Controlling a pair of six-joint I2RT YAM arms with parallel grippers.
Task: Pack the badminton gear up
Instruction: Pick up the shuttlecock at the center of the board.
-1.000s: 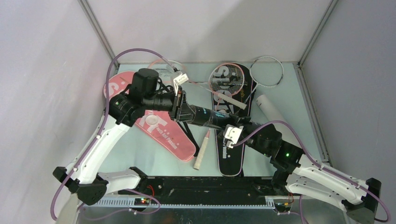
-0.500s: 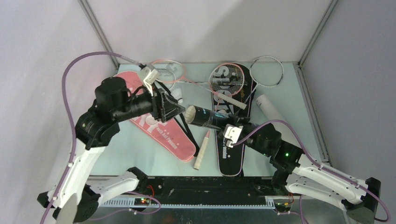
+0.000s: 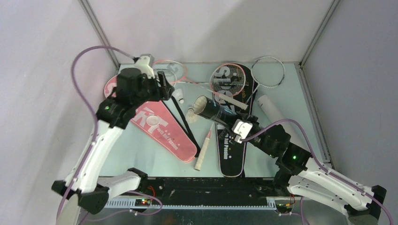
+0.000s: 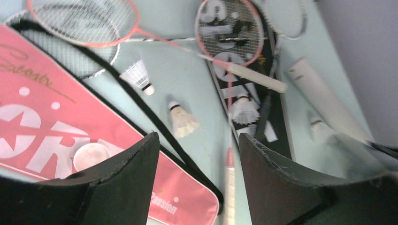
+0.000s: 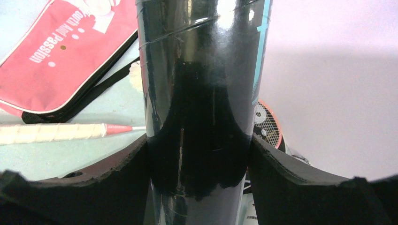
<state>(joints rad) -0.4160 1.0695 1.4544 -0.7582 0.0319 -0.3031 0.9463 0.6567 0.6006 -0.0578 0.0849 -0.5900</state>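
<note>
— two shuttlecocks lie loose on the table between the pink cover (image 4: pixel 56 126) and the black cover (image 3: pixel 232 150). which is yours?
— the nearer shuttlecock (image 4: pixel 183 121), cork pointing away from me, feathers toward me. it lies just ahead of and below my left gripper (image 4: pixel 198 140), whose fingers stand wide with nothing between them. the other shuttlecock (image 4: pixel 137 76) sits further off.
— and the tube?
— my right gripper (image 5: pixel 199 140) is clamped round the black tube (image 3: pixel 210 110), held up off the table. its long axis slants from near-right to far-left, open mouth toward my left arm's side. the nearer shuttlecock rests just beside that mouth.
— so which arm fetches?
— the left, i judge. the right is busy holding.
</note>
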